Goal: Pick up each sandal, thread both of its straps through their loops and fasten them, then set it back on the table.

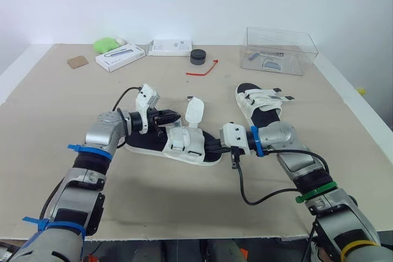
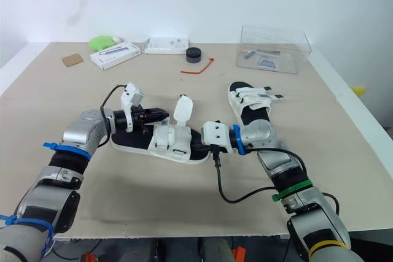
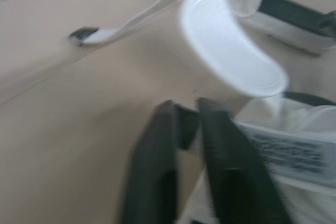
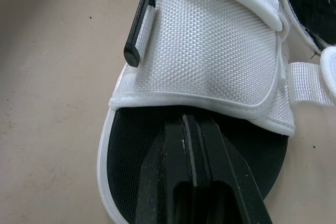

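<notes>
A white sandal with a black footbed (image 1: 175, 145) lies mid-table between my two grippers. Its rear strap (image 4: 210, 51) is folded flat, with a black loop (image 4: 139, 30) at its side. One white strap flap (image 1: 194, 111) stands up loose. My left gripper (image 1: 173, 116) hovers over the heel end, its fingers (image 3: 163, 145) close together just short of the flap. My right gripper (image 4: 186, 121) is shut, its tips resting on the footbed at the toe end. A second sandal (image 1: 261, 105) lies to the right with its straps across it.
At the back stand a clear plastic box (image 1: 279, 50), a black round puck (image 1: 198, 56), a red tie (image 1: 204, 69), two white boxes (image 1: 120, 57) (image 1: 170, 47), a green object (image 1: 105, 44) and a brown card (image 1: 78, 61). A black cable (image 1: 245, 188) loops under my right wrist.
</notes>
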